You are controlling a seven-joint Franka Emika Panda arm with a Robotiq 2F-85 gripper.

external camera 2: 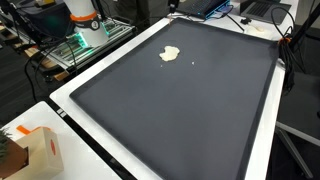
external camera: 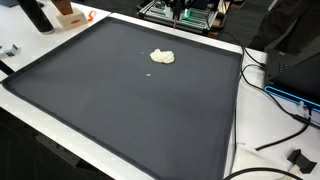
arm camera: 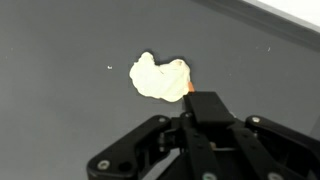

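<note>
Now, gripper: its 2 fingers stand nearly closed, most likely on something thin. A thin orange sliver shows at the tip, and I cannot tell what it is.
Pale lump: it lies alone on the dark mat, just ahead of the fingertips in the wrist view.
Risk 1: with the fingers closed, a descent would probably press or flatten the lump and not enclose it.
Risk 2: the tip stands near the lump's edge, not over its middle, so a contact may only shove it aside.
Risk 3: the lump looks soft, so it may smear or stick on the mat.
All views: the lump's lobed outline.
Exterior views only: the whole mat on a white table, the cables at its side and a cardboard box. The gripper shows only at their top edge, so I cannot judge its height above the lump.
</note>
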